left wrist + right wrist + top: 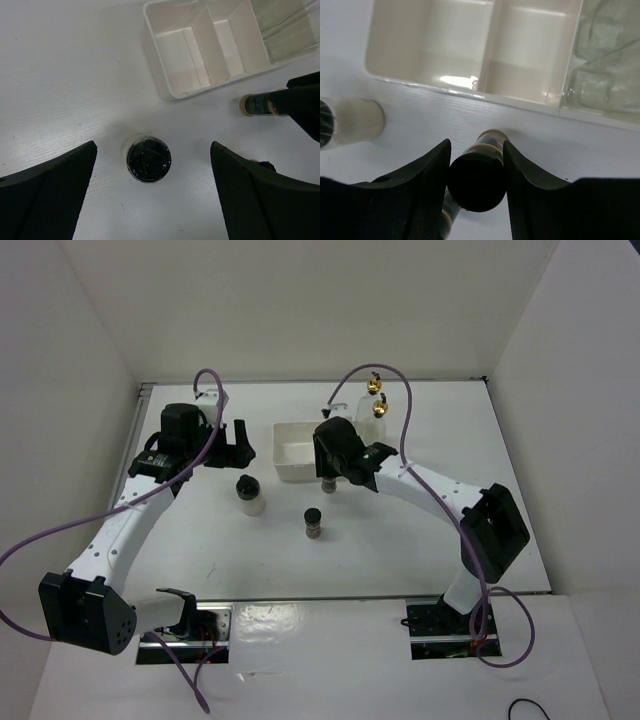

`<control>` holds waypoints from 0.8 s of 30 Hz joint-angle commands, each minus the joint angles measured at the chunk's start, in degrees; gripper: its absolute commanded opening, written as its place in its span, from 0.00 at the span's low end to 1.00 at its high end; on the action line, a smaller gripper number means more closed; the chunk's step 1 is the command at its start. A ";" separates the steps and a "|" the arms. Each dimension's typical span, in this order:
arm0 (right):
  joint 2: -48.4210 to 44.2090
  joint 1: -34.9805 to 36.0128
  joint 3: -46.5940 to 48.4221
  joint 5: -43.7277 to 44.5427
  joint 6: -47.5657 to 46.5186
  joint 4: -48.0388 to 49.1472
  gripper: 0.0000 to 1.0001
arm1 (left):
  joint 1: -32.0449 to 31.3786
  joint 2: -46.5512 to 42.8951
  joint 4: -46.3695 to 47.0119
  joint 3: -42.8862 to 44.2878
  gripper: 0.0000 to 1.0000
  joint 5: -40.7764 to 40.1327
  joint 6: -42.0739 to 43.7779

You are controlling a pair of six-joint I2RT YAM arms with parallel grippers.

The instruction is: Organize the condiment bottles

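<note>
No writing can be read on any bottle; the print on the pinched dark jar is too small to make out.

The right gripper has its jaws pinching that dark jar just below its black cap. The jar is just in front of the tray's near wall. I cannot tell whether its base touches the desk.

The left gripper hangs with its jaws spread wide. The whitish jar stands upright on the desk between them, touching neither finger.

The second dark jar stands alone on the desk, near the whitish jar and toward the arm bases. Only the top view shows it whole.

The right wrist view shows the two glass bottles in the tray's right-end compartment, with the other two compartments holding nothing. From above the right arm hides most of that end, and the bottles' gold tops show beyond it.
</note>
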 commanded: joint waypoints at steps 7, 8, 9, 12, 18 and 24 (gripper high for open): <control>-5.08 0.59 8.78 0.21 -7.98 0.98 0.17 | -0.18 -0.04 0.52 0.52 1.00 -0.14 0.99; -4.20 0.59 9.92 1.17 -8.60 0.98 0.17 | -0.18 -0.04 0.52 0.52 1.00 -0.14 0.99; -3.14 0.59 12.19 1.88 -8.60 0.98 0.17 | -0.18 -0.04 0.52 0.52 1.00 -0.14 0.99; 0.29 0.59 15.37 3.20 -10.53 2.20 0.17 | -0.18 -0.04 0.52 0.52 1.00 -0.14 0.99; 7.04 -1.51 21.17 4.34 -11.85 4.93 0.17 | -0.18 -0.57 0.52 0.52 1.00 -1.36 0.99; 11.19 -3.54 23.20 6.54 -13.00 5.63 0.16 | -0.18 -1.09 0.52 0.52 1.00 -1.89 0.99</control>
